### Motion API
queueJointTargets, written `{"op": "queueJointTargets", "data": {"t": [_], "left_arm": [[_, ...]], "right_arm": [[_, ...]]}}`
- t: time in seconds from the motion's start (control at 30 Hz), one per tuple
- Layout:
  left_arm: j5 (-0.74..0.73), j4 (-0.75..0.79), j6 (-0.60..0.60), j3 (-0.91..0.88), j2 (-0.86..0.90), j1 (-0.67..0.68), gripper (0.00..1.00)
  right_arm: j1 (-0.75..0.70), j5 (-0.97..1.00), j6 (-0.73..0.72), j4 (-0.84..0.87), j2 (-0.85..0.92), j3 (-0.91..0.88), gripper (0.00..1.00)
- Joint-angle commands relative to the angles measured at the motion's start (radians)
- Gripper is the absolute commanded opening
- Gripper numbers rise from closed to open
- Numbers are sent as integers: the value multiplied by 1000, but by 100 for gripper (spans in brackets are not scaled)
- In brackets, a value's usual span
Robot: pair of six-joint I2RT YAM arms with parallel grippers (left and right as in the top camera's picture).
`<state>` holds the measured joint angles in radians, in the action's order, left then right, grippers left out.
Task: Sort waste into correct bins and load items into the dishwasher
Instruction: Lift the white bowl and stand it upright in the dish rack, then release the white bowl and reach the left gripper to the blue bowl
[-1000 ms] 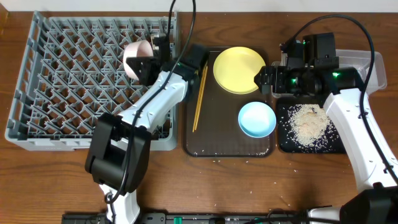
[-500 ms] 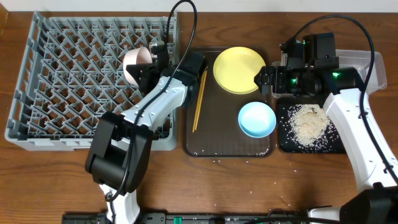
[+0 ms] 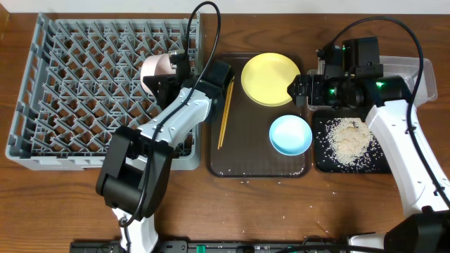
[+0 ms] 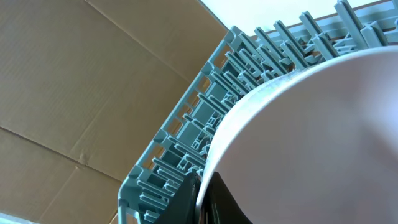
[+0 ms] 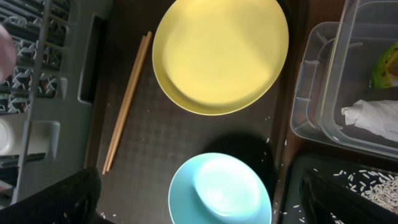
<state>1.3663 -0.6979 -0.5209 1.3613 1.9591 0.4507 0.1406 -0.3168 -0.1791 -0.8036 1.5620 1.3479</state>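
My left gripper (image 3: 174, 69) is shut on the rim of the white bowl (image 3: 157, 70), which hangs tilted on its side over the right part of the grey dishwasher rack (image 3: 70, 84). In the left wrist view the bowl (image 4: 311, 137) fills the lower right of the frame, with its rim pinched between my fingers (image 4: 186, 202). My right gripper (image 3: 299, 90) stands open and holds nothing, above the brown tray at the yellow plate's right edge. Chopsticks (image 5: 127, 102) lie on the tray's left side.
The clear tub (image 5: 323, 81) holds a white napkin (image 5: 373, 118) and a yellow-green sachet (image 5: 385, 68). Rice (image 3: 348, 137) lies in the black tray (image 3: 320, 158) at the right. Loose grains dot the brown tray (image 3: 253, 158) and the table's front edge.
My left gripper has shifted slightly with the white bowl over the rack, and the bowl has turned a little. The right arm has not moved.
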Motion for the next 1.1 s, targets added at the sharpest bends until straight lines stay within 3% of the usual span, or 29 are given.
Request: {"op": "queueJointTargets", "data": {"t": [0.0,0.43,0.73,0.9,1.07], "left_arm": [[-24,0,-16,-18,9,-5,8],[-24,-1,-11,-18,9,60,9],[-116,-3,-12,-18,8,91,33],[-246,0,-11,-13,8,92,49],[-467,-3,89,21,0,91,54]], "right_arm": [[-3,6,-7,-1,-13,4,99],[-3,6,-7,-1,-13,4,99],[-3,6,-7,-1,-13,4,99],[-3,6,-7,-1,-13,4,99],[-3,6,-7,-1,-13,4,99]]}}
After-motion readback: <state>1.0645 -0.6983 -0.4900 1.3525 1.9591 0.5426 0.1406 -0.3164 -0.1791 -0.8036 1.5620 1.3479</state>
